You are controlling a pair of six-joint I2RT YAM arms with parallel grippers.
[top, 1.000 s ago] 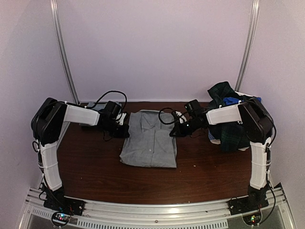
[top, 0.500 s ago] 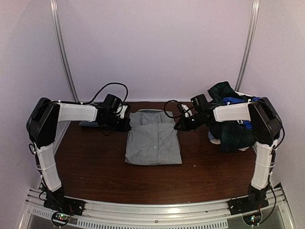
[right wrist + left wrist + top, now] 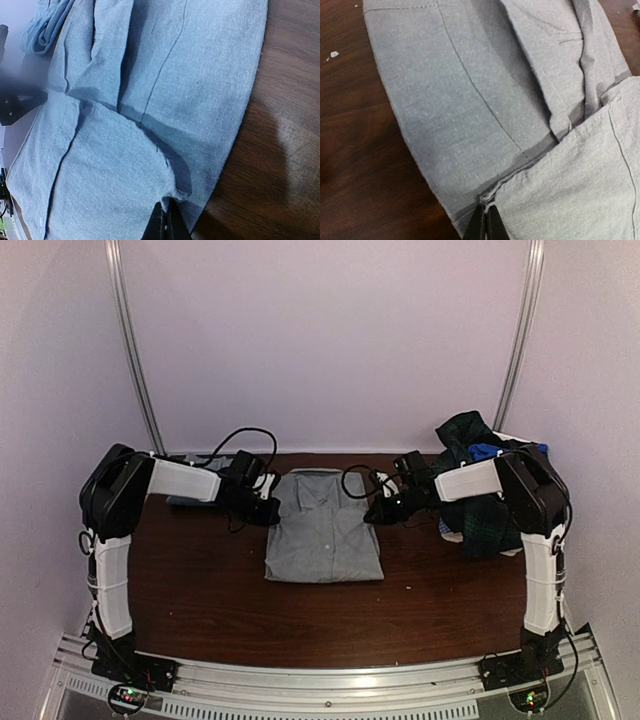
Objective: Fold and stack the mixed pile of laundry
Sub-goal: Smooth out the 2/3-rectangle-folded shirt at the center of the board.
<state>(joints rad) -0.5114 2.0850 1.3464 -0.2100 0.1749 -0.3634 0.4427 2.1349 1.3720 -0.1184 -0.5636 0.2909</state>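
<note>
Left gripper (image 3: 486, 214) and right gripper (image 3: 167, 209) each pinch the grey shirt (image 3: 470, 100) — overhead alone shows the laundry pile (image 3: 465, 435).

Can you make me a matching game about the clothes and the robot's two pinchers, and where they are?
1. grey shirt
2. mixed laundry pile
3. left gripper
4. right gripper

A. heaped at the far right
B. pinching the shirt's right edge
C. flat in the middle of the table
D. pinching the shirt's left edge

Pairs: 1-C, 2-A, 3-D, 4-B
</note>
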